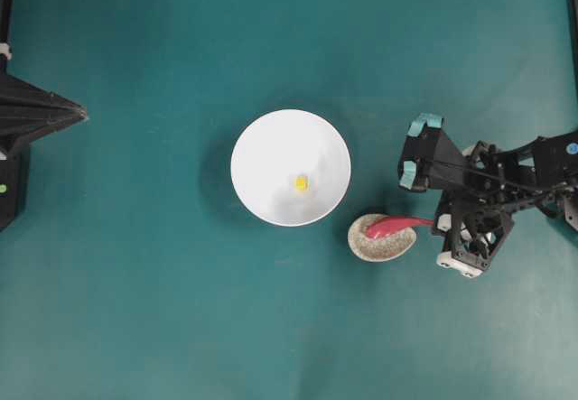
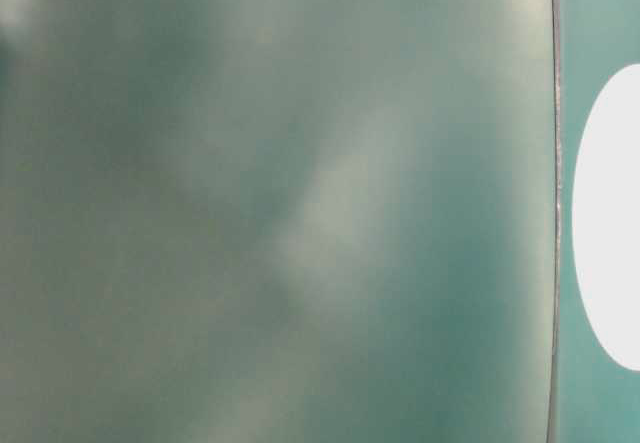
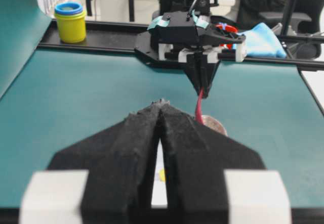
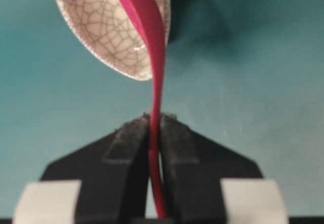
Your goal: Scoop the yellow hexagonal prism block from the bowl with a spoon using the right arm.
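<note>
Right arm pinching the spoon over the small dish

The glossy red-pink spoon [image 1: 396, 227] lies with its oval head in the speckled beige dish [image 1: 379, 246], lower right of the white bowl [image 1: 290, 167] holding the tiny yellow block [image 1: 301, 182]. The right gripper [image 4: 154, 133] has its jaws pinching the handle; the left gripper [image 3: 161, 114] has its jaws pressed together.

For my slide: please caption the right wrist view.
Right gripper shut on the spoon handle, head over the speckled dish.

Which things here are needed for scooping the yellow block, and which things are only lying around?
Needed:
- yellow block
- white bowl
- red spoon, held by the right gripper

Lying around:
- speckled dish
- yellow jar
- blue cloth
</note>
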Motion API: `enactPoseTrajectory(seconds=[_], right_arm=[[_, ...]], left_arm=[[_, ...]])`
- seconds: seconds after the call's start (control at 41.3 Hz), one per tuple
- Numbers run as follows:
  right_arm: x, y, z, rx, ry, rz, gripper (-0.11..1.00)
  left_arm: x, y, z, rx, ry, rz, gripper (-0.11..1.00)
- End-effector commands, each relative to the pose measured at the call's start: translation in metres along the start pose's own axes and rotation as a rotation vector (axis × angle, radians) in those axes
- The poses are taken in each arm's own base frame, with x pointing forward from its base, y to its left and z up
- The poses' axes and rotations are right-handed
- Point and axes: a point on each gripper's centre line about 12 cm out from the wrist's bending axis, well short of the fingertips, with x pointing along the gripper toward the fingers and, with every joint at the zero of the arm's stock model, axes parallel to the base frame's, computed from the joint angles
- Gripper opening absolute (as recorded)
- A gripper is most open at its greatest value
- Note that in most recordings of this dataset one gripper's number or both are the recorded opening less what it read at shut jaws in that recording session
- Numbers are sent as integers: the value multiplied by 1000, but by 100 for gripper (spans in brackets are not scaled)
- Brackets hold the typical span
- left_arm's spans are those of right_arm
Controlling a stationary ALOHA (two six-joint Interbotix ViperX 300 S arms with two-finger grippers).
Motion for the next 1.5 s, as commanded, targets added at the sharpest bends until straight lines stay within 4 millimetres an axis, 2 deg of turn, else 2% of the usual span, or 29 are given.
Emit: enactPoseTrajectory(seconds=[0.0, 0.485, 0.606, 0.775, 0.921, 1.333, 1.478], right_arm=[[-4, 5, 4, -5, -29, 19, 8], [-4, 10, 1, -22, -24, 27, 9], [-4, 13, -1, -28, -21, 31, 16], [-4, 14, -1, -32, -21, 33, 42], [-4, 14, -1, -33, -21, 33, 56], [-6, 14, 12, -124, -136, 32, 58], [-9, 15, 15, -151, -140, 19, 63]], left_arm=[[2, 0, 12, 2, -32, 0, 0], [2, 0, 12, 2, -28, 0, 0], [2, 0, 12, 2, -29, 0, 0], [2, 0, 12, 2, -28, 0, 0], [2, 0, 12, -3, -29, 0, 0], [2, 0, 12, -6, -31, 0, 0], [2, 0, 12, -11, -29, 0, 0]])
